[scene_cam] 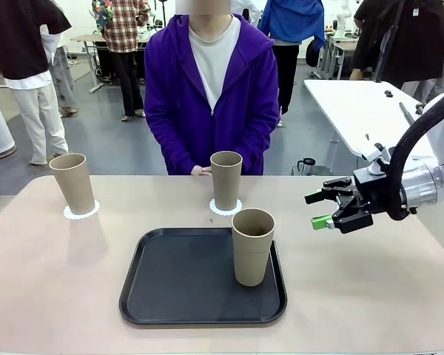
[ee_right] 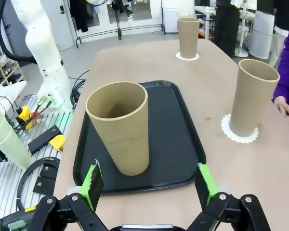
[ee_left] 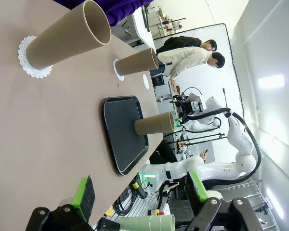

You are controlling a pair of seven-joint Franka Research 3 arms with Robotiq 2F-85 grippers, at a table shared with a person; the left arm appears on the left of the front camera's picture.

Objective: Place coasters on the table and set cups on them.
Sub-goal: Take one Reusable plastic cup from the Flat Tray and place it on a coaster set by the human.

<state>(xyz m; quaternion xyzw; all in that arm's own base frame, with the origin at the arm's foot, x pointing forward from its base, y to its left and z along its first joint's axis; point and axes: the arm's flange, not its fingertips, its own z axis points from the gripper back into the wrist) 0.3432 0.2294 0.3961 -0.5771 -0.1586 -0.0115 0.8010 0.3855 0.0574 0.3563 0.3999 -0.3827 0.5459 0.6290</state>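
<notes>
Hovering at the right of the front view, my right jaws (scene_cam: 333, 209) stand apart and empty, aimed at the third cup (scene_cam: 252, 246) on the black tray (scene_cam: 170, 288) at lower centre. Two cups (scene_cam: 72, 183) already stand on coasters (scene_cam: 81, 212) on the table (scene_cam: 44, 296); my left jaws (ee_left: 139, 197) are also apart. Risk, as I judge it: the tall cup could tip if one pad strikes its wall first.

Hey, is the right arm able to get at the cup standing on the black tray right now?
Probably yes. The right pincer is open and faces the cup on the tray, with nothing between them; the other two cups stand off to the side on coasters.
</notes>
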